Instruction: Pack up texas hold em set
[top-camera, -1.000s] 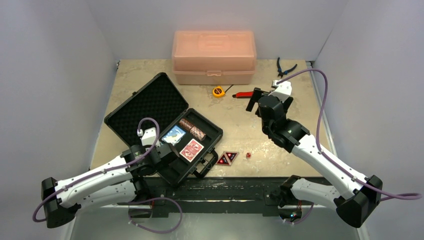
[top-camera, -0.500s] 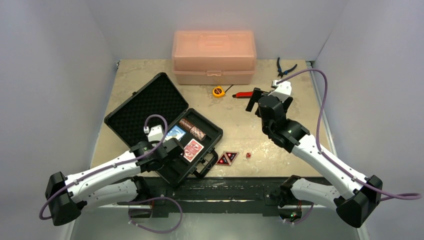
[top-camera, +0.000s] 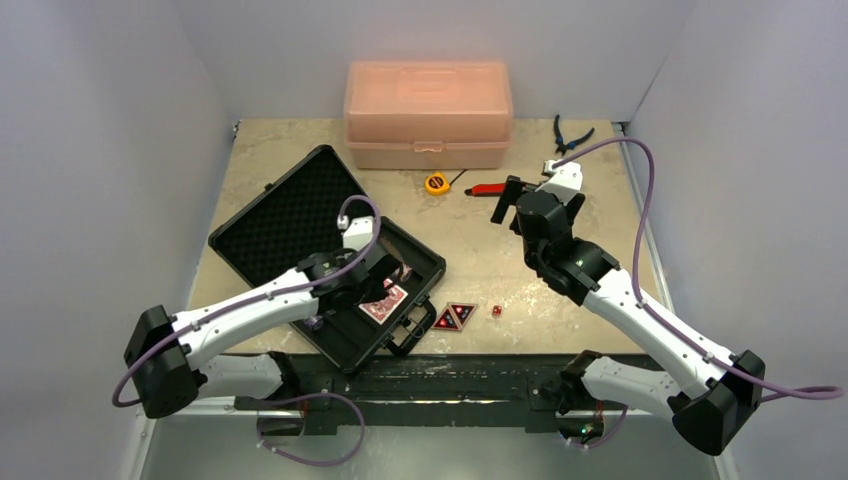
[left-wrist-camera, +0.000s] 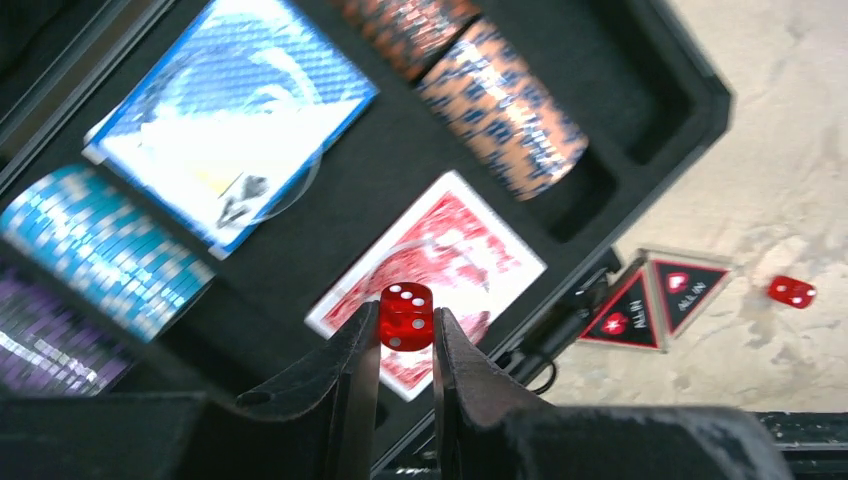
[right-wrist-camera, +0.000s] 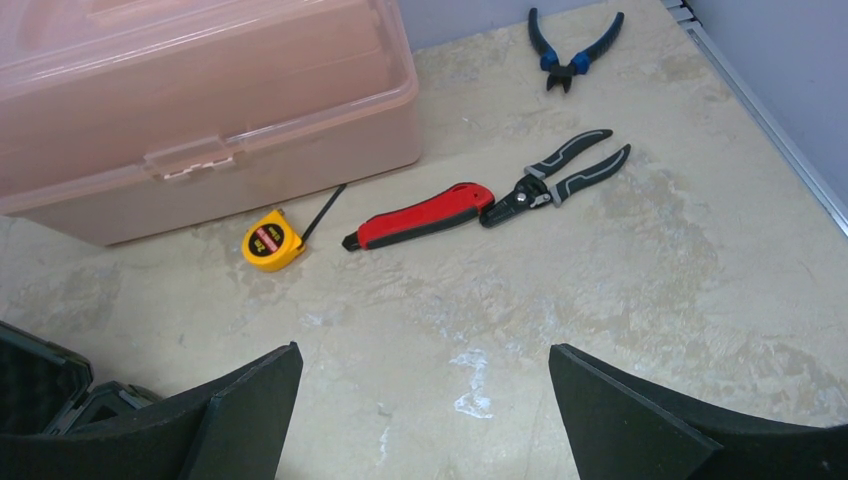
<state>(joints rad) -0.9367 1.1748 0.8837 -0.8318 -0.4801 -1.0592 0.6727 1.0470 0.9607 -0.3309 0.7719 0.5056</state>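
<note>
The black case (top-camera: 290, 215) lies open at the left, its foam lid laid back. Its tray (left-wrist-camera: 640, 80) holds a blue deck (left-wrist-camera: 230, 120), a red deck (left-wrist-camera: 450, 250), orange chip stacks (left-wrist-camera: 500, 105) and teal chips (left-wrist-camera: 100, 250). My left gripper (left-wrist-camera: 405, 322) is shut on a small red die (left-wrist-camera: 406, 316) and holds it above the red deck; it also shows in the top view (top-camera: 385, 275). Two black-red triangles (top-camera: 454, 316) and a second red die (top-camera: 496, 311) lie on the table right of the case. My right gripper (right-wrist-camera: 425, 370) is open and empty above bare table.
A translucent orange box (top-camera: 428, 112) stands at the back. A yellow tape measure (top-camera: 436, 183), a red utility knife (right-wrist-camera: 420, 215), grey-handled cutters (right-wrist-camera: 560, 175) and blue pliers (top-camera: 570, 133) lie near the right gripper (top-camera: 505, 200).
My left arm has swung up and to the right, from the case's near-left corner to over the tray, with the die in its fingers. The right arm has not moved.
</note>
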